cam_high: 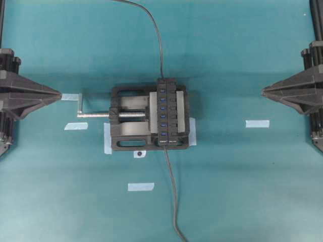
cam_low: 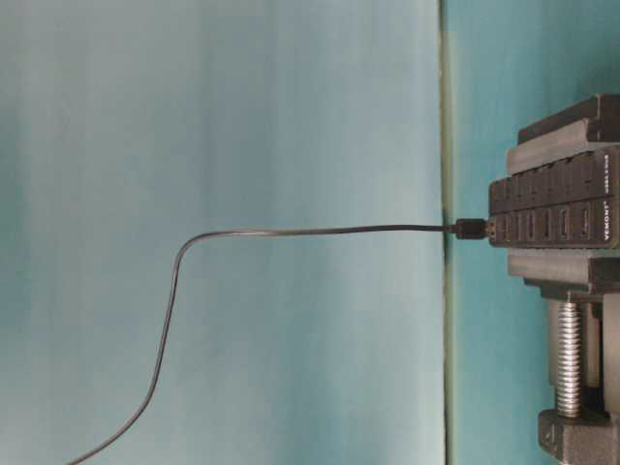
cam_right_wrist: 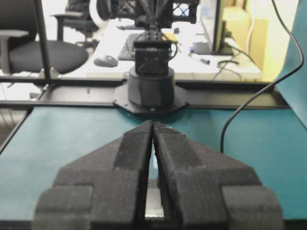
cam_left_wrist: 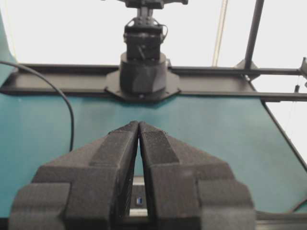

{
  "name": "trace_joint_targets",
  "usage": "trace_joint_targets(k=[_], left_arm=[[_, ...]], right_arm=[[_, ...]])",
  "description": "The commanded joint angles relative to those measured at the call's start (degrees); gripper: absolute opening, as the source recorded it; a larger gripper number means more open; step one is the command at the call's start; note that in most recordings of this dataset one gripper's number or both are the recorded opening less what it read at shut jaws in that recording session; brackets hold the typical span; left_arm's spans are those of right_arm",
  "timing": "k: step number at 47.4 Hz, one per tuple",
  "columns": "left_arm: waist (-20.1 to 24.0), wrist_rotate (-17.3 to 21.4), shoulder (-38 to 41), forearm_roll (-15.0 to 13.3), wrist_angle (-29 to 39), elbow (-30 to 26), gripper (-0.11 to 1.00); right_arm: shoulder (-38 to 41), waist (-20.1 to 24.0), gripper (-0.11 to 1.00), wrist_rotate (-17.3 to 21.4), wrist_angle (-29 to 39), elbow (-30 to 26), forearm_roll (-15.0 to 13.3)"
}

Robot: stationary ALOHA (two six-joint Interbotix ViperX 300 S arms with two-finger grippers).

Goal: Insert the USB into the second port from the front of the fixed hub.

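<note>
Matt black plastic on the fixed hub [cam_high: 168, 112], blue slot inserts. Matt black vise [cam_high: 132, 118] with bright threaded metal screw [cam_high: 112, 115]. Smooth teal table [cam_high: 242, 181], pale paper tape strips [cam_high: 141, 186]. Rough, grainy black pads on both grippers' fingers [cam_left_wrist: 117, 158].

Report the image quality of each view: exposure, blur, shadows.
Overhead: even light, soft shadow beside the vise. Table-level: rotated sideways, fixed hub sharp, backdrop pale. Left wrist: background blown out white, left end effector blurred close up. Right wrist: office behind in focus, right end effector soft.
</note>
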Motion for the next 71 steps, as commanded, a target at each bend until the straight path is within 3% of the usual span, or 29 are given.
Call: trace_joint_targets(k=[1, 8, 19, 45, 60, 71], left_arm=[[0.2, -0.4, 0.5, 0.4, -0.9, 1.0, 0.13], [0.2, -0.2, 0.5, 0.4, -0.4, 0.3, 0.01], [0.2, -0.4, 1.2, 0.5, 0.9, 0.0, 0.0], [0.1, -1.3, 4.1, 0.4, 8.3, -3.3, 0.0], [0.2, -1.3, 5.4, 0.5, 18.4, -5.5, 0.0], [0.2, -1.3, 7.6, 0.5, 18.9, -6.3, 0.0]], right_arm=[[0.5, -0.4, 0.16, 0.3, -0.5, 0.0, 0.4], [-0.3, -0.4, 0.06, 3.0, -0.3, 0.5, 1.4], [-0.4, -0.5, 0.03, 9.1, 1.8, 1.0, 1.4], [-0.3, -5.2, 0.03, 9.3, 14.3, -1.0, 1.3], [1.4, -6.6, 0.03, 9.2, 22.7, -4.0, 1.0], [5.6, -6.7, 0.03, 9.1, 26.0, -6.9, 0.4]])
